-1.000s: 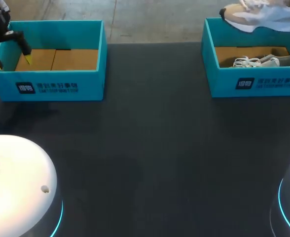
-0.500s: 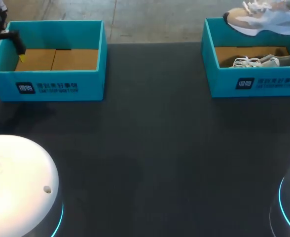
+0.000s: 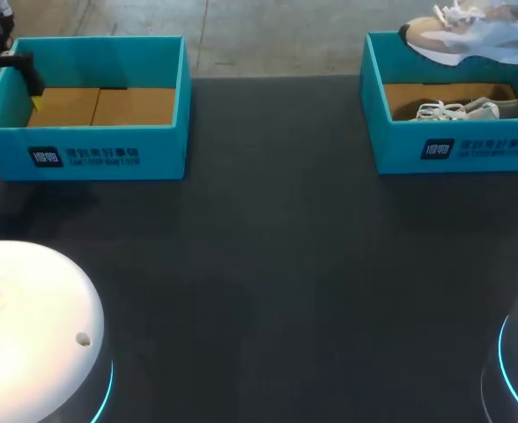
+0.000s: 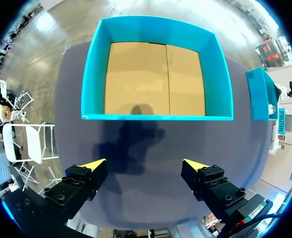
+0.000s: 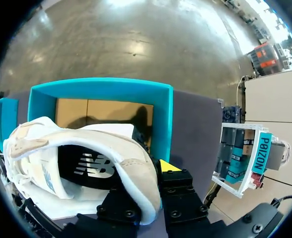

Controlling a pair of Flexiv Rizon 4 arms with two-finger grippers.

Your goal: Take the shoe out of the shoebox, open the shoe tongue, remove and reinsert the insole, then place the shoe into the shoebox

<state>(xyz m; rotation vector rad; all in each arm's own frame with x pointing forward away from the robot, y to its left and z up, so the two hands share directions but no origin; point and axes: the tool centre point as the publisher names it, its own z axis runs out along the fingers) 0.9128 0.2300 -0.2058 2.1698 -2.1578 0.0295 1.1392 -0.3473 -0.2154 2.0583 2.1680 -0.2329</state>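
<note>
Shoe [image 3: 469, 35]: a cream and white lace-up trainer with a thick pale sole, a dark lining and loose white laces.
Where it is: in the air over the far edge of the right shoebox [image 3: 453, 150], at the far right of the table, with its toe pointing left.
Right gripper [image 5: 153, 171]: clamped on the shoe's heel end. One yellow tip shows beside the collar, and the shoe hides the other.
Handling: probably light. The upper and padded collar look soft and the sole stiffer. Held by the heel alone, the toe may sag or swing, and the laces could snag.
Where to hold: the firm heel for carrying, and the top edge of the tongue for opening it.
Left gripper [image 4: 145, 166]: fingers spread wide and holding nothing, just beside the left shoebox [image 4: 156, 118].
Second shoe [image 3: 479, 110]: lies inside the right shoebox.
</note>
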